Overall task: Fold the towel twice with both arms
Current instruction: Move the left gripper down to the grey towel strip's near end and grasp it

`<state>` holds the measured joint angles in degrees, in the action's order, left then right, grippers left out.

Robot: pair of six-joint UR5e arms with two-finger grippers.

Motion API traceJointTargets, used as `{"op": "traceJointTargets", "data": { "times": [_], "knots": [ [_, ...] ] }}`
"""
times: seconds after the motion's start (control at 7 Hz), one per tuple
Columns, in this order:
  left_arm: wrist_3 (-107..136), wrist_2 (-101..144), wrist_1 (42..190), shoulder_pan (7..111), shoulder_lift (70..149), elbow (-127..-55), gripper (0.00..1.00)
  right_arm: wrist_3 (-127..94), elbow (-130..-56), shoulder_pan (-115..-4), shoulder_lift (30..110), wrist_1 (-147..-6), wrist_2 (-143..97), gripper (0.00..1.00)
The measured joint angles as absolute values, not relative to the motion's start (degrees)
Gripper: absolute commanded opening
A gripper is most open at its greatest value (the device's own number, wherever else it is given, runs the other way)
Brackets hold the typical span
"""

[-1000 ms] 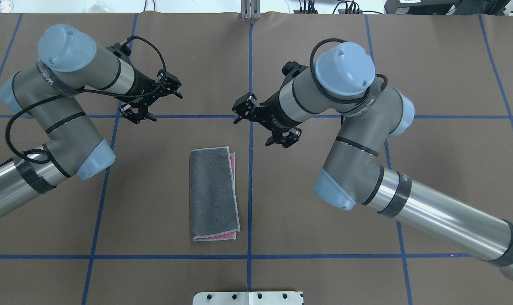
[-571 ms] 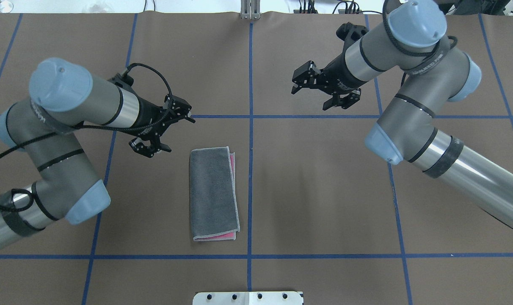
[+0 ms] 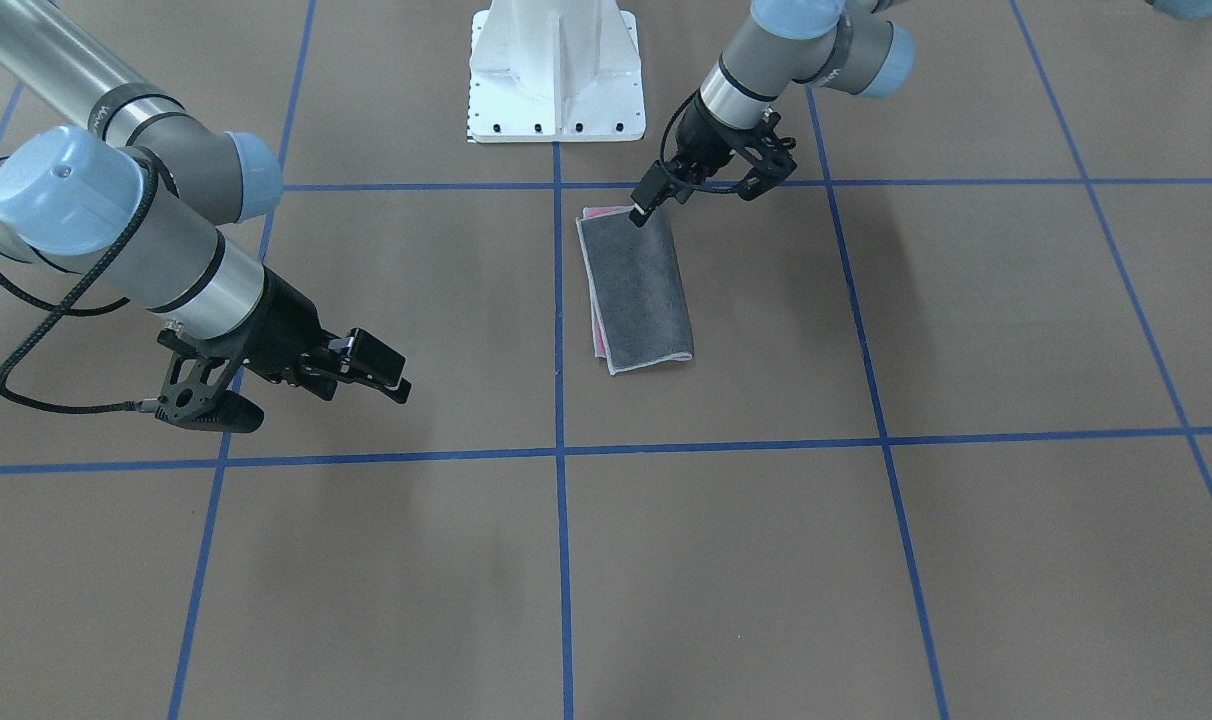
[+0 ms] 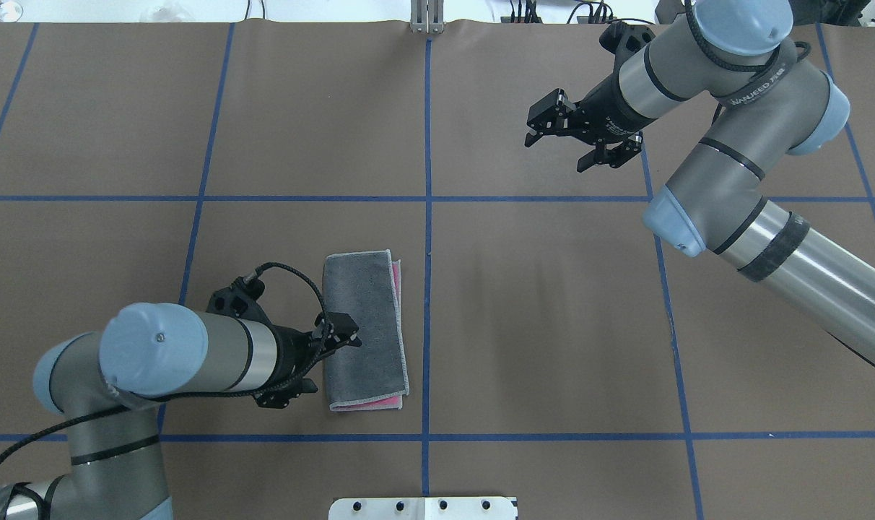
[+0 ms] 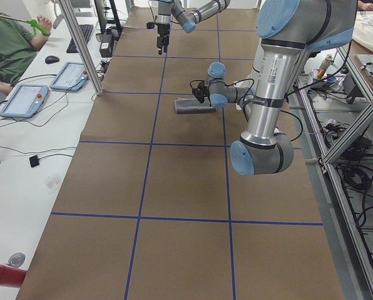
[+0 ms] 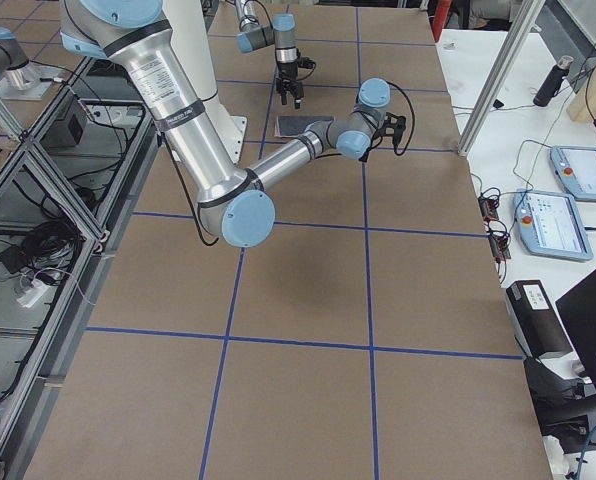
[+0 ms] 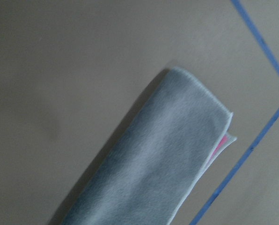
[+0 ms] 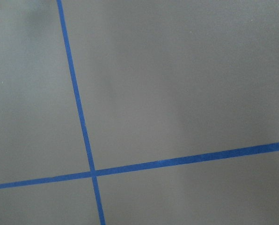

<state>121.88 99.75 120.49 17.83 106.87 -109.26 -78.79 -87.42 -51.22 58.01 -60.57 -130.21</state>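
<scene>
The towel [image 4: 365, 328] lies folded once into a long strip, dark grey face up, with pink showing along its right and near edges. It also shows in the front view [image 3: 636, 290] and the left wrist view [image 7: 153, 159]. My left gripper [image 4: 333, 363] is open and low at the strip's near left edge. One fingertip [image 3: 641, 212] is over the towel's left part and the other is off its left side. I cannot tell whether it touches the cloth. My right gripper [image 4: 556, 153] is open and empty over bare table, far to the right of the towel.
The brown table cover carries a grid of blue tape lines [image 4: 427, 217]. The white pedestal base [image 4: 423, 508] stands at the near edge, just behind the towel. Operators' tablets and cables [image 5: 24, 100] lie on a white desk beyond the far edge.
My left arm has swung back from beside the towel's far left corner to its near left edge. My right gripper has drawn a little farther right and away. The towel has not moved.
</scene>
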Motion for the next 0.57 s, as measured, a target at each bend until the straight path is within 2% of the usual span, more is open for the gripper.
{"op": "traceJointTargets", "data": {
  "times": [0.29, 0.57],
  "knots": [
    [122.1, 97.8, 120.4, 14.9, 106.7, -108.0, 0.86, -78.8, -87.1, -51.2, 57.9, -60.5, -130.2, 1.00],
    [122.2, 97.4, 120.4, 14.5, 106.6, -107.2, 0.80, -78.9, -87.0, -50.9, 57.9, -60.6, -130.1, 1.00]
  ]
}}
